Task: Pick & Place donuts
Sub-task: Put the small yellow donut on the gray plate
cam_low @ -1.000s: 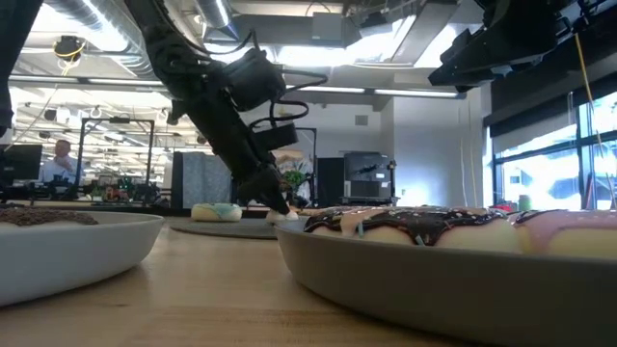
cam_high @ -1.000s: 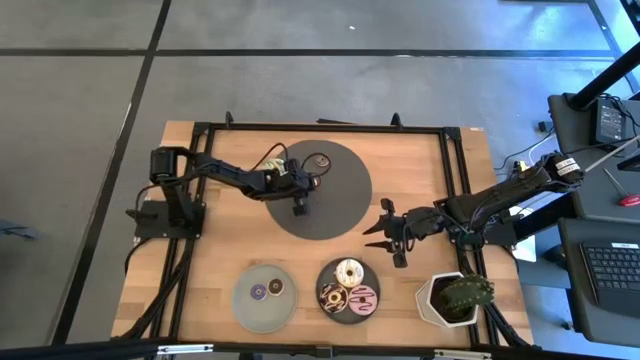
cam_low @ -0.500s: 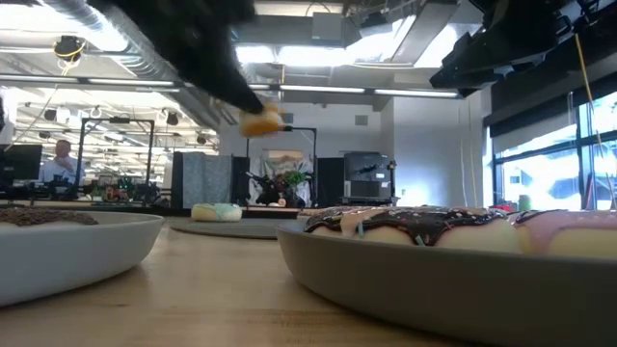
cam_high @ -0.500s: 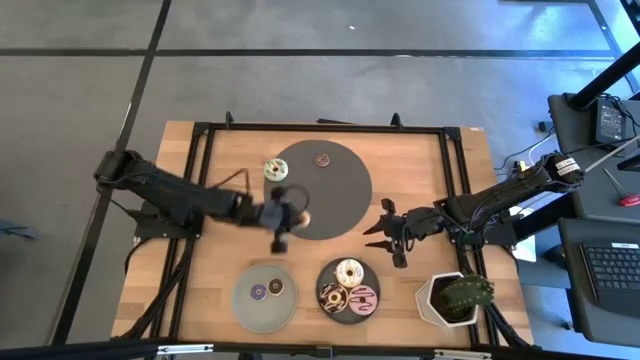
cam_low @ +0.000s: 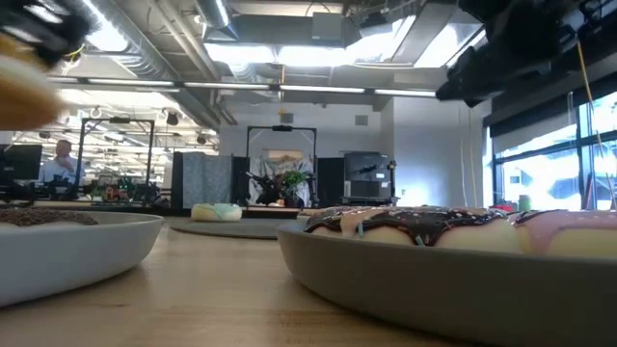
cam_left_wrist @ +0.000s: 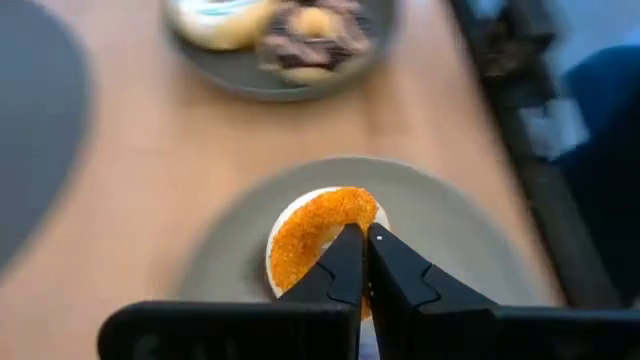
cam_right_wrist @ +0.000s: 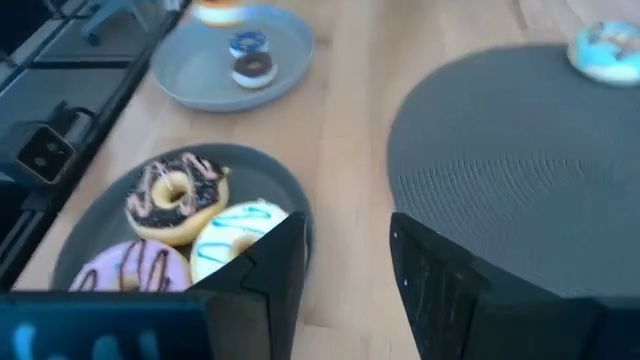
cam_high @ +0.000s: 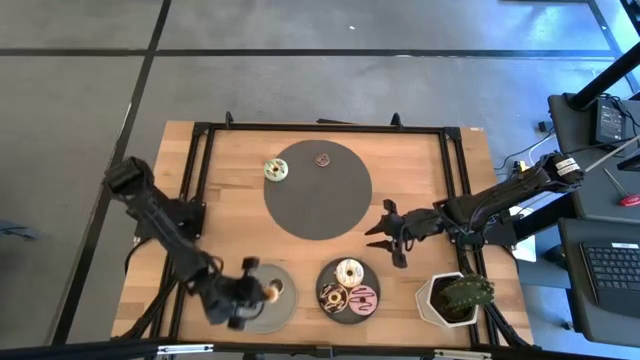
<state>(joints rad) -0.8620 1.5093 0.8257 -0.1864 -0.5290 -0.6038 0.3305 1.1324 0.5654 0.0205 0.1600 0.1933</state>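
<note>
My left gripper (cam_high: 262,293) is shut on an orange mini donut (cam_left_wrist: 315,235) over the grey plate (cam_high: 248,310) near the table's near edge. That plate also carries a purple mini donut (cam_right_wrist: 247,43) and a brown one (cam_right_wrist: 252,66). The dark plate (cam_high: 334,309) bears three iced donuts, among them a white one (cam_high: 348,271) and a pink one (cam_high: 363,296). A green-iced donut (cam_high: 276,170) rests at the round dark mat's (cam_high: 318,205) left rim, and a brown mini donut (cam_high: 322,158) lies on its far part. My right gripper (cam_high: 385,232) hovers open by the mat's right rim. My left gripper pinches the orange mini donut between its two fingers (cam_left_wrist: 345,262) at one side of its ring (cam_left_wrist: 335,225). The donut is lifted clear above the grey plate (cam_left_wrist: 450,215); in the low view it shows blurred, high above the plate's rim (cam_low: 19,82).
A white pot with a green plant (cam_high: 455,298) stands at the near right corner. Black frame rails (cam_high: 455,170) run along the table's sides. Bare wood (cam_high: 230,215) lies between the mat and the two plates.
My left gripper has lifted the orange mini donut off the dark mat and carried it toward the table's near edge, to above the grey plate. It has stayed shut on the donut.
</note>
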